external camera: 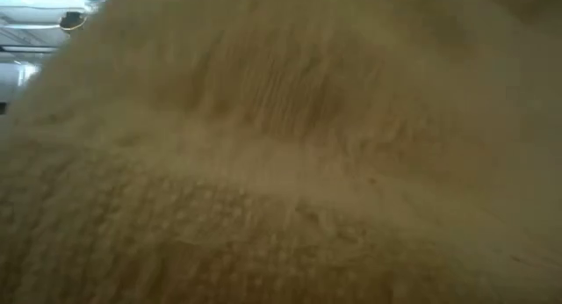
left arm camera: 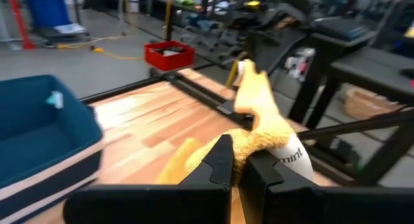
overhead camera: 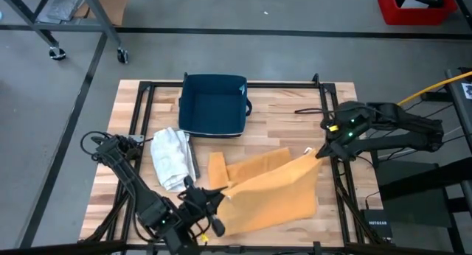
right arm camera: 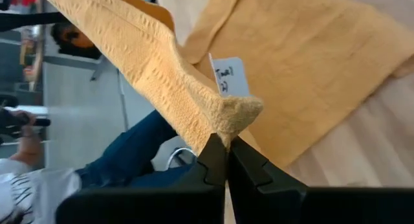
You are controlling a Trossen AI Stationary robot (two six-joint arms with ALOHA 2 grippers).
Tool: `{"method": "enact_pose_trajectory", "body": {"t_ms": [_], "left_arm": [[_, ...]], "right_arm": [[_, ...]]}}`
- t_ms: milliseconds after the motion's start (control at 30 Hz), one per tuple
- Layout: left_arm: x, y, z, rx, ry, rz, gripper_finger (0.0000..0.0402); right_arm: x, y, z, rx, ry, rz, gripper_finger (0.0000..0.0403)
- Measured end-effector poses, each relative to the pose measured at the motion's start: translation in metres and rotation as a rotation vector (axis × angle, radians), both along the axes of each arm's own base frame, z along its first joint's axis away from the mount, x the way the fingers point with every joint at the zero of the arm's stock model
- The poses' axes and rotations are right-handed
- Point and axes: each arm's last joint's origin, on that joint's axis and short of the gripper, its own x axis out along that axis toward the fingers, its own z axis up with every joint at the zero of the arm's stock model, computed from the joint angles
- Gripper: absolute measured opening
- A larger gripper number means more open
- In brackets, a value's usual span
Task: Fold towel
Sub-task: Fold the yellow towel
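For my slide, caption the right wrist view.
Right gripper shut on a corner of the orange towel, white tag showing.

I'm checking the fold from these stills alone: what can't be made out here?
- Low view: the orange towel fills nearly the whole picture and hides the table and both arms.
- High view: the towel's near edge is partly hidden by the arm.
- Right wrist view: the person behind is cut off by the edge.
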Motion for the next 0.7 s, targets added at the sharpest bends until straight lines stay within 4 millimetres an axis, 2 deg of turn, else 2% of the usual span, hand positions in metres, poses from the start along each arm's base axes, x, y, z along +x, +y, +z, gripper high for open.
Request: {"method": "enact_pose_trajectory", "body": {"t_ms": [267, 500, 700], "left_arm": [[-0.004, 0.026, -0.019, -0.08, 0.145, 0.044, 0.0], [0.004, 0.041, -0.054, -0.175, 0.3, 0.081, 0.0], [0.007, 0.053, -0.082, -0.199, 0.378, 0.138, 0.0]], "right_arm": [[0.005, -0.004, -0.019, -0.128, 0.044, -0.049, 0.0004], [0.01, -0.007, -0.047, -0.208, 0.123, -0.097, 0.0004], [0.019, -0.009, -0.064, -0.287, 0.097, -0.106, 0.0004]]}}
